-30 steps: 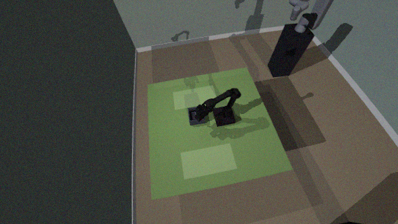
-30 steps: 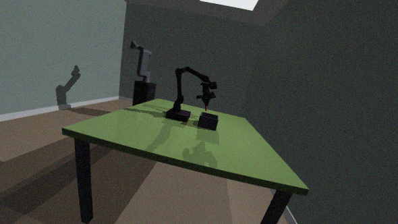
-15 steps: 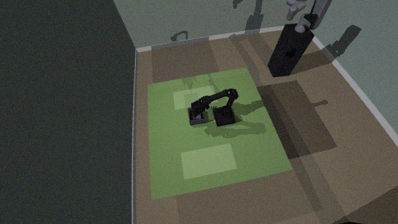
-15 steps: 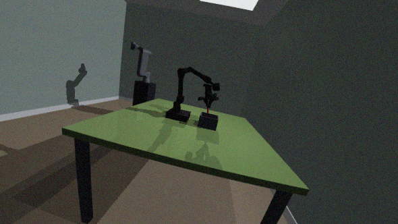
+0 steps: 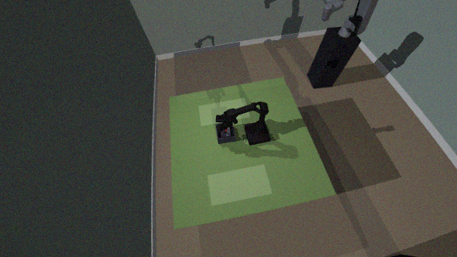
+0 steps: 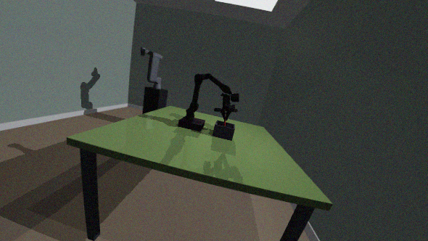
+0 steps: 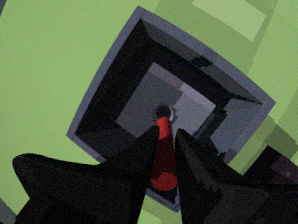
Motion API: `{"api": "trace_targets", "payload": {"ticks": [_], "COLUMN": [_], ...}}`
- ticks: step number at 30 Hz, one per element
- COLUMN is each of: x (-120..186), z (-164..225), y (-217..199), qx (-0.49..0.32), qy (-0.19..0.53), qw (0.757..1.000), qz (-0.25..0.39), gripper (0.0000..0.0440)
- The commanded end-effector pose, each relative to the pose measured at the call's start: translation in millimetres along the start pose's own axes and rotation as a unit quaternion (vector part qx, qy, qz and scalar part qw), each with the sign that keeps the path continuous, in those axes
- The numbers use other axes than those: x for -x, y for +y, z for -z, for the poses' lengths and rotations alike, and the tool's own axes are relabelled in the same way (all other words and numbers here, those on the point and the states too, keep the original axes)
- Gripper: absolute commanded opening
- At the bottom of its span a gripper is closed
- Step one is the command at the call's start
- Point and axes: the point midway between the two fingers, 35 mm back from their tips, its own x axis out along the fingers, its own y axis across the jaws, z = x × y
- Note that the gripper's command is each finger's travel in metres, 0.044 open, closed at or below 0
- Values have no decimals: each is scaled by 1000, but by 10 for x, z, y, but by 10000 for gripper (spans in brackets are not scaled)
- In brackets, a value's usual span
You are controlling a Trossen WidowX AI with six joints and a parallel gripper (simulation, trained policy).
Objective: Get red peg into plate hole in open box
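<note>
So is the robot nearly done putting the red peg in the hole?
Getting there! The gripper already has the red peg, and they are over the open box. In the wrist view, the peg's far end shows right by the hole. Left to do: get it fully in; much of the peg still shows between the fingers.

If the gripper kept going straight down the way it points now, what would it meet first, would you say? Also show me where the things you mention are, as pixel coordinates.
Probably the plate (image 7: 134, 111) in the open box (image 5: 225, 140) (image 6: 223, 133) (image 7: 102, 77), met first by the red peg (image 7: 164, 181) the gripper (image 7: 167, 132) holds; whether its tip would enter the hole is unclear.
</note>
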Motion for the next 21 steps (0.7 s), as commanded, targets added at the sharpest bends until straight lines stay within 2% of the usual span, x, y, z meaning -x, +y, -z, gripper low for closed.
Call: {"api": "trace_targets", "payload": {"ticks": [1,4,9,12,15,21], "x": [-140,-250,-425,-494,-534,-591], "z": [-18,-22,-37,-68,-141,-300], "y": [14,14,4,10,61,163], "qx": [0,3,14,20,22,24], "qy": [13,21,32,35,33,27], "qw": [1000,1000,999,998,998,999], "qz": [9,17,32,41,40,33], "gripper": [10,23,139,159,198,350]}}
